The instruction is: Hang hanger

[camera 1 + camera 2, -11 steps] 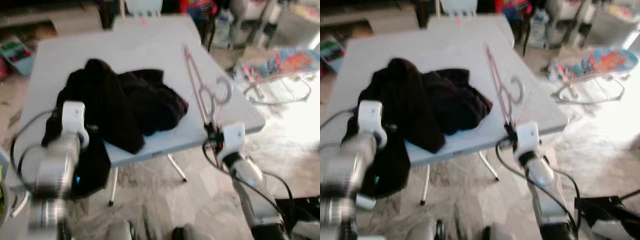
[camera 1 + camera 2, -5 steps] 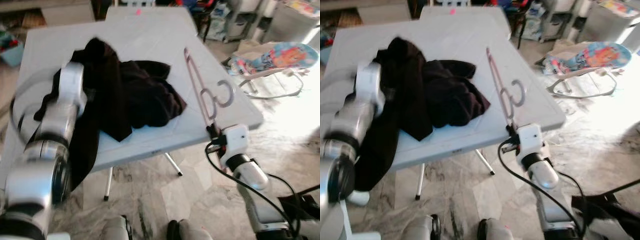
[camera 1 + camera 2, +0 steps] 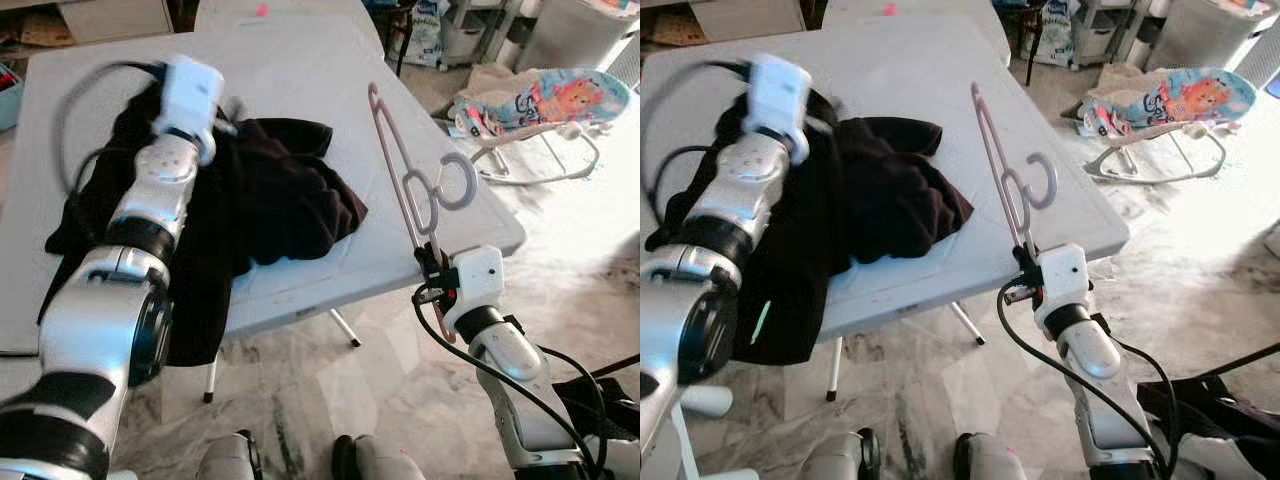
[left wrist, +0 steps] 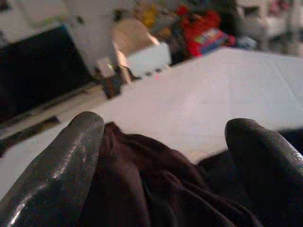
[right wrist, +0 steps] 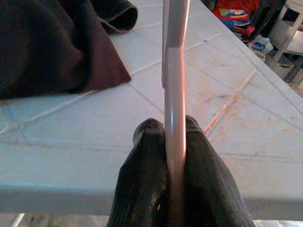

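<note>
Table's (image 3: 300, 70) left edge and garment's (image 3: 270, 190) lower folds behind the left arm

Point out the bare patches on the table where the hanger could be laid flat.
Bare table lies beyond the dark garment, toward the far edge, and in a strip between garment and the table's right edge, under the hanger held by the right gripper. The left side is crowded: the left gripper is over the garment.
</note>
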You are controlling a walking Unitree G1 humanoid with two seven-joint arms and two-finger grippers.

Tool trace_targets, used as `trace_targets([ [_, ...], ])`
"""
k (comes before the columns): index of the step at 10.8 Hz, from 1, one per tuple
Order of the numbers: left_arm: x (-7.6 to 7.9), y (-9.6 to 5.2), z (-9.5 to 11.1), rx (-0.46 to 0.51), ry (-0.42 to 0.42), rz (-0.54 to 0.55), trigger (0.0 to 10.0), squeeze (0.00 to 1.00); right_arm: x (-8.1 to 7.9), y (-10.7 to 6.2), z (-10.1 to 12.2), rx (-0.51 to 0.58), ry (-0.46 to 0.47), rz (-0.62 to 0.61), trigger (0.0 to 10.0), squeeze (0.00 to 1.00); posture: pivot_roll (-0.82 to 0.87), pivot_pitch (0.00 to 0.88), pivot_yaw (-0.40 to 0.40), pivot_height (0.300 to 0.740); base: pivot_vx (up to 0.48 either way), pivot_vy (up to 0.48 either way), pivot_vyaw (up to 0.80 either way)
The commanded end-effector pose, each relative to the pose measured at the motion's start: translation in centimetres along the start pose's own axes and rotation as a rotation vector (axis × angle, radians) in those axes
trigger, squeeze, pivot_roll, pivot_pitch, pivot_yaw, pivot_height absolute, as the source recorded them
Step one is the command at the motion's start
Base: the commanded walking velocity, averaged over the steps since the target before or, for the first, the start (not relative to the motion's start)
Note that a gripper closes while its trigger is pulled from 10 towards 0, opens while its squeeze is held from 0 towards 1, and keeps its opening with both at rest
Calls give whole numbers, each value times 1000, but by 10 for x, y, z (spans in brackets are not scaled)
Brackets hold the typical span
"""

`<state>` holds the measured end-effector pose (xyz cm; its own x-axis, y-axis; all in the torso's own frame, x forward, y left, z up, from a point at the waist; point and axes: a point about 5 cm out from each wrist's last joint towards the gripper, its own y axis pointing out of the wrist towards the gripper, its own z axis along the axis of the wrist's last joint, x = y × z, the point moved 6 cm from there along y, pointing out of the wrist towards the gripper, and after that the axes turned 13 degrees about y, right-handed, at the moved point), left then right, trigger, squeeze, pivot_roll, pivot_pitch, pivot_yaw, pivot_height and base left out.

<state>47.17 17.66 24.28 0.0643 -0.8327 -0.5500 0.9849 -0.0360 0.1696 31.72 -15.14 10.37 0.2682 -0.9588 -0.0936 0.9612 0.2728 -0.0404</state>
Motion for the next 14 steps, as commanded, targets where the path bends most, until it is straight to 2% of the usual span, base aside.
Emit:
trace_targets([
  [1,-6,-8,-4,26,-12,49,10000,0,0,0,-12,-47,14,-5,10000,0,-99,108,-38,740,0,0,0],
  [2,-3,-22,-8,63,-2,53,10000,0,-2,2,-12,-48,18,2,10000,0,-85,107,-36,740,0,0,0],
  [3,2,-37,-16,46,-66,55,10000,0,-3,3,-13,-50,19,5,10000,0,-74,106,-34,740,0,0,0],
  [4,7,-65,-29,-27,-156,93,10000,0,-3,4,-14,-53,20,7,10000,0,-59,103,-29,740,0,0,0],
  [5,10,-91,-33,-65,-193,129,10000,0,-3,6,-15,-52,22,7,10000,0,-35,97,-18,740,0,0,0],
  [6,10,-113,-32,-86,-220,158,10000,0,-2,7,-16,-51,24,5,10000,0,-25,95,-17,740,0,0,0],
  [7,1,-139,-35,-121,-210,197,10000,0,-5,9,-19,-54,29,11,10000,0,-2,91,-16,740,0,0,0],
  [8,-2,-160,-53,-210,-219,212,10000,0,-9,10,-22,-59,33,21,10000,0,4,90,-16,740,0,0,0],
  [9,7,-182,-67,-303,-248,174,10000,0,-11,12,-22,-58,34,27,10000,0,15,87,-16,740,0,0,0],
  [10,14,-197,-73,-340,-249,139,10000,0,-11,13,-22,-58,35,31,10000,0,18,87,-15,740,0,0,0],
  [11,15,-218,-92,-453,-258,137,10000,0,-11,14,-23,-60,36,34,10000,0,21,90,-17,740,0,0,0],
  [12,19,-231,-114,-546,-248,117,10000,0,-12,15,-24,-63,36,38,10000,0,26,91,-19,740,0,0,0],
  [13,21,-233,-128,-594,-251,105,10000,0,-13,15,-25,-65,36,41,10000,0,25,91,-18,740,0,0,0],
  [14,22,-226,-137,-601,-235,84,10000,0,-15,15,-25,-64,36,43,10000,0,19,89,-18,740,0,0,0],
])
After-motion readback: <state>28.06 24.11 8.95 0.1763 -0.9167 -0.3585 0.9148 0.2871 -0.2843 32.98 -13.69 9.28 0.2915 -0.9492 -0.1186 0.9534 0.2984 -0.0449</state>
